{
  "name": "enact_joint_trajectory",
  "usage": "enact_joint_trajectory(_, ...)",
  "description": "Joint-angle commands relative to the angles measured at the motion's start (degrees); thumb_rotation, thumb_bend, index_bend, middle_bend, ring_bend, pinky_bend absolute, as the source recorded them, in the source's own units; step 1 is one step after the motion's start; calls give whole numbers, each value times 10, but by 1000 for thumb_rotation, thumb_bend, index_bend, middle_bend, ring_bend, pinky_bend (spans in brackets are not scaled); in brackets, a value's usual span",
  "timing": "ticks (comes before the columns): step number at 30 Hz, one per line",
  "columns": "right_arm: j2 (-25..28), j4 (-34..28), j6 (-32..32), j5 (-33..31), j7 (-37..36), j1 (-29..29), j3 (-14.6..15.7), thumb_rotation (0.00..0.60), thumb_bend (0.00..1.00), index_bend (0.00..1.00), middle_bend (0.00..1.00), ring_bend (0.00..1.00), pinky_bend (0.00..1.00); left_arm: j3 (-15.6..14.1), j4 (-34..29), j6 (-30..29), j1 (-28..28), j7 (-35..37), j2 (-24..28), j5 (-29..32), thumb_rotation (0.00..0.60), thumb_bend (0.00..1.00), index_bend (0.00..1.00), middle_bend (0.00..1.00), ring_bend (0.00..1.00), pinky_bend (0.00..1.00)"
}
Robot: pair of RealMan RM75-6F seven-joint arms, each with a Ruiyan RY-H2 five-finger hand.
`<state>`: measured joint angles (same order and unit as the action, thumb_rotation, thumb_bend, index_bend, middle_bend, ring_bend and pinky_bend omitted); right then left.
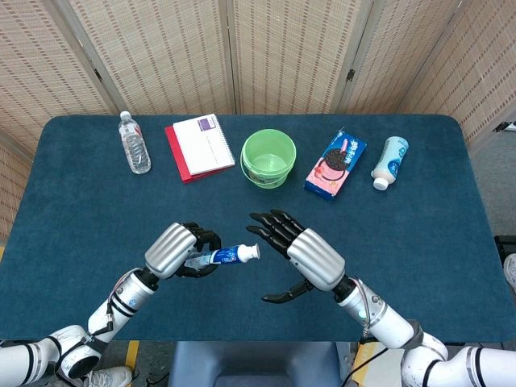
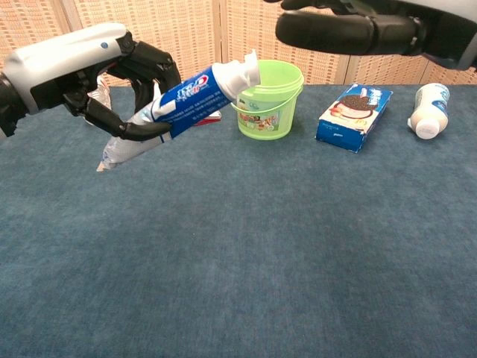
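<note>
Head view: left hand [image 1: 173,250] grips a toothpaste tube [image 1: 219,256] by its body, fingers curled around it, tube lifted off the surface [image 1: 81,201]. White cap end points toward the right hand and tilts upward; in the chest view the crimped tail hangs down behind the left hand's fingers [image 2: 123,130]. Right hand [image 1: 310,256] hovers just beside the cap, fingers spread and holding nothing, thumb reaching down toward the near edge. A small gap shows between cap and right fingertips.

Farther out, along the back of the blue surface, from the robot's left: a clear water bottle [image 1: 135,143] lying down, a red-backed notebook [image 1: 200,147] lying flat, a green bucket [image 1: 268,158] upright near the middle, a cookie box [image 1: 335,164] lying flat, and a white bottle [image 1: 389,162] on its side with cap toward the robot. All are well apart from both hands. Chest view shows the tube's cap overlapping the bucket's rim in line of sight only. Woven screen panels [image 1: 290,48] stand behind the surface.
</note>
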<state>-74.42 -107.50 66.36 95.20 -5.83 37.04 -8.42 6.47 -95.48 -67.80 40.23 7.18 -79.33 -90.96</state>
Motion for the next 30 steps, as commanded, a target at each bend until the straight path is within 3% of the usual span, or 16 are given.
enact_joint_trajectory(1, -11, 5, -5, -7, -8, 7, -4, 130, 0, 0, 0, 0, 0, 2, -2, 1, 2, -2, -1, 0, 600, 491, 685, 734, 653, 537)
enact_joint_trajectory(5, -21, 9, -11, -19, -19, 13, -7, 94, 0, 0, 0, 0, 0, 3, -3, 3, 3, -5, -4, 2, 600, 491, 686, 735, 652, 537)
enact_joint_trajectory(30, -100, 59, -24, -40, -17, 55, -25, 80, 0, 0, 0, 0, 0, 13, -21, 9, 8, 13, -1, 9, 600, 491, 690, 737, 653, 536)
